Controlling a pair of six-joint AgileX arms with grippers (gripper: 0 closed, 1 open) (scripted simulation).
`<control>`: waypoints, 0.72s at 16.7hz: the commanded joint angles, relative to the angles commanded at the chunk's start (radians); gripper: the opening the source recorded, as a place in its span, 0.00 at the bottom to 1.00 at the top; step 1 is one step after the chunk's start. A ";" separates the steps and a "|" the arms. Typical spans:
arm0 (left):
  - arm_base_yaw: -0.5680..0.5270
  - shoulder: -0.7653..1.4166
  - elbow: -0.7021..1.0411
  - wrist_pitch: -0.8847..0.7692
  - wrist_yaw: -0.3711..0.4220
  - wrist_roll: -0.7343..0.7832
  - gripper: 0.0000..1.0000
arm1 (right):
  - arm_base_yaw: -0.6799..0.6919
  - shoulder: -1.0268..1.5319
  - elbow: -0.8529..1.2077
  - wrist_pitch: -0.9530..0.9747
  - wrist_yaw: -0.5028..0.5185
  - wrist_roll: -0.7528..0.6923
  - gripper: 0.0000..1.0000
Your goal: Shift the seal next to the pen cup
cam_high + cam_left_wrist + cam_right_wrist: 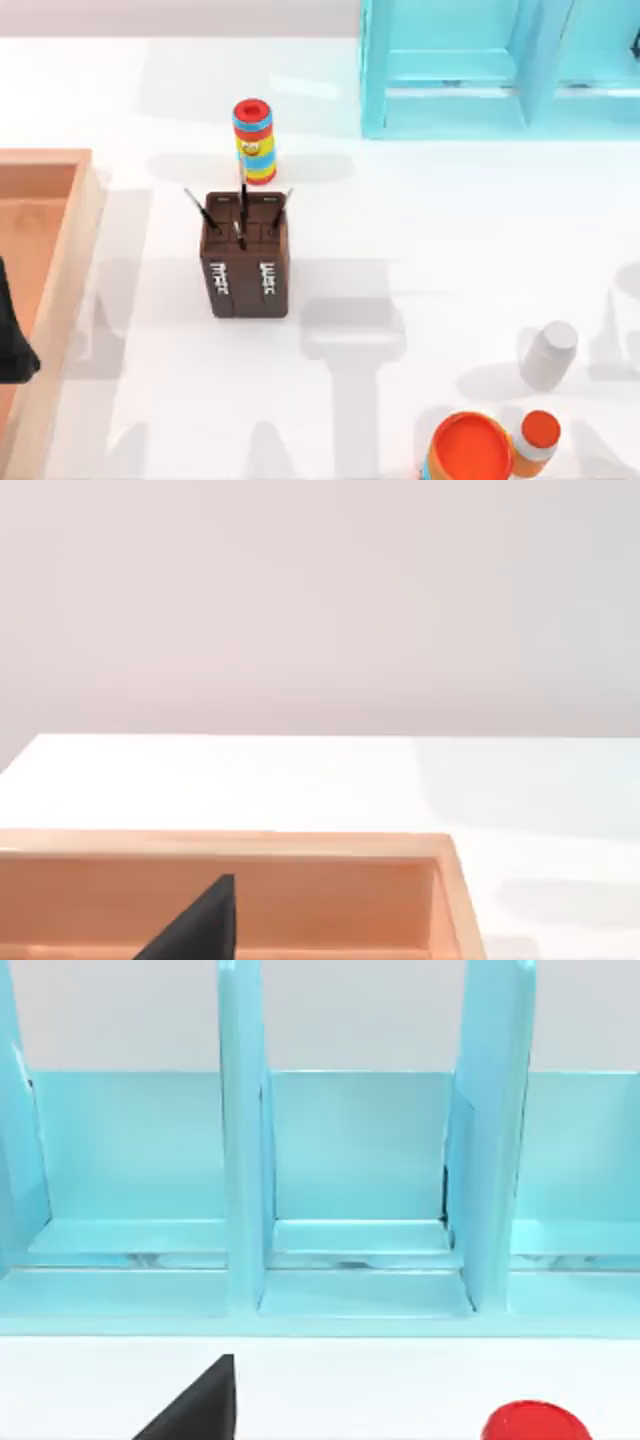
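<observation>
Top view: the pen cup (248,255) is standing upright mid-bench, pens sticking out. A rainbow-striped cylinder (253,140) is standing just behind it, apart. The left arm (10,342) is sitting parked over the wooden tray (70,250), well apart from the cup. A cyan shelf unit (450,90) is standing at the far right. A white bottle (550,355), an orange-capped bottle (538,440) and an orange-lidded tub (470,450) are crowding the near right of the bench (400,230).

Left wrist view: the left hand (200,930) is hanging over the tray's inside. I cannot tell how wide it is; nothing is showing in it.

Right wrist view: the right hand (200,1410) is facing the shelf unit's bays, low over the bench. I cannot tell its width either. A glossy red rounded top, most likely the seal (533,1425), is sitting near this hand, between it and the shelf unit, and not touching it.

Step, as I'm judging it: reaching is just starting and the seal is not yet grasped. The next move is calling for the right hand to centre over the red knob, come down and close on it. Then it is carrying the seal across to bare bench beside the cup, keeping clear of the pens and the bottles.
</observation>
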 joint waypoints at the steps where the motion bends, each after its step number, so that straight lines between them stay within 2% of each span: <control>1: 0.000 0.000 0.000 0.000 0.000 0.000 1.00 | 0.000 0.000 0.000 0.000 0.000 0.000 1.00; 6: 0.000 0.000 0.000 0.000 0.000 0.000 1.00 | -0.009 0.104 0.101 -0.088 0.000 -0.008 1.00; 12: 0.000 0.000 0.000 0.000 0.000 0.000 1.00 | -0.041 0.556 0.518 -0.412 0.000 -0.036 1.00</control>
